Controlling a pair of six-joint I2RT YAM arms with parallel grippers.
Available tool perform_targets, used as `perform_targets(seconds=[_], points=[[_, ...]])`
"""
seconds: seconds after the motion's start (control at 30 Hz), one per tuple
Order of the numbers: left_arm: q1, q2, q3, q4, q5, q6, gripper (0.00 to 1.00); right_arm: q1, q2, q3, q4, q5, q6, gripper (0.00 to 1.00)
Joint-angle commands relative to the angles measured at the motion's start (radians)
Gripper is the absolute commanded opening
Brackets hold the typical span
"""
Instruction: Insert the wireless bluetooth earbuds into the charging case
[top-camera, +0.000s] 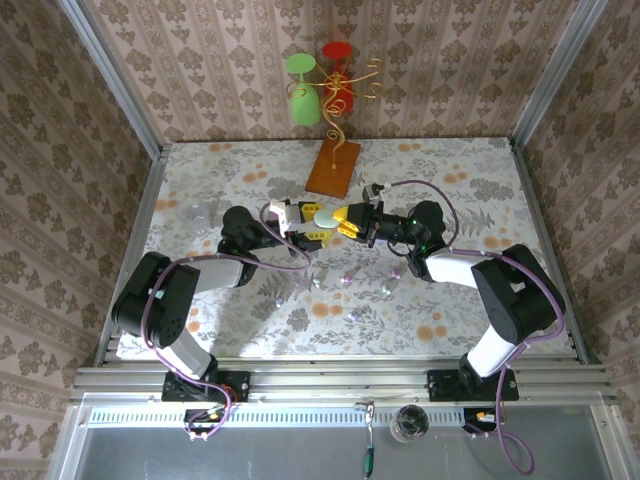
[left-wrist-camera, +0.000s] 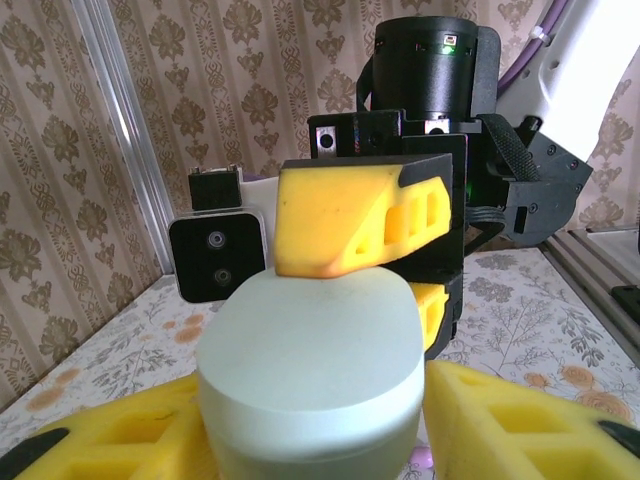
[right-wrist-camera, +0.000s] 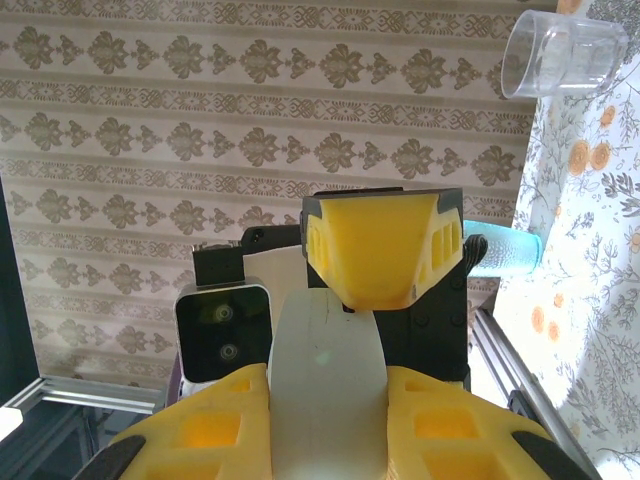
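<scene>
A pale mint oval charging case (top-camera: 326, 217) hangs closed above the table's middle, held by my right gripper only. My left gripper (top-camera: 308, 228) is part open around it; in the left wrist view the case (left-wrist-camera: 310, 370) sits between the yellow fingers (left-wrist-camera: 505, 425) of my left gripper (left-wrist-camera: 310, 435). My right gripper (top-camera: 347, 222) is shut on its flat faces, and the right wrist view shows the case (right-wrist-camera: 328, 390) edge-on in my right gripper (right-wrist-camera: 328, 435). Tiny earbuds (top-camera: 348, 278) (top-camera: 395, 272) lie on the floral table below. One pinkish earbud (left-wrist-camera: 424, 459) peeks from under the case.
A wooden stand (top-camera: 333, 166) with gold wire holds a green glass (top-camera: 303, 92) and a red glass (top-camera: 339, 72) at the back. A clear cup (right-wrist-camera: 560, 52) stands on the table (top-camera: 460, 180). Patterned walls and metal rails enclose the table.
</scene>
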Motion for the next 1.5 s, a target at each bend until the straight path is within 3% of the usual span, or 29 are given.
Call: perform_targets(seconds=[0.0, 0.53, 0.77, 1.23, 1.4, 1.47], points=[[-0.008, 0.013, 0.033, 0.033, 0.033, -0.023, 0.48, 0.005, 0.008, 0.032, 0.04, -0.013, 0.007, 0.01], [-0.012, 0.019, 0.042, 0.034, 0.05, -0.047, 0.45, 0.002, 0.013, 0.03, 0.021, -0.011, -0.003, 0.02], [-0.012, 0.023, 0.031, 0.031, 0.049, -0.03, 0.49, 0.001, 0.002, 0.035, 0.023, -0.014, -0.001, 0.02], [-0.017, 0.034, 0.029, 0.032, 0.062, 0.005, 0.45, 0.0, 0.005, 0.034, 0.027, -0.008, 0.016, 0.02], [-0.016, 0.032, 0.031, 0.032, 0.067, 0.009, 0.38, 0.001, 0.01, 0.036, 0.026, -0.006, 0.018, 0.05], [-0.015, 0.032, 0.035, 0.031, 0.073, -0.005, 0.38, 0.001, 0.012, 0.038, 0.023, -0.003, 0.016, 0.13]])
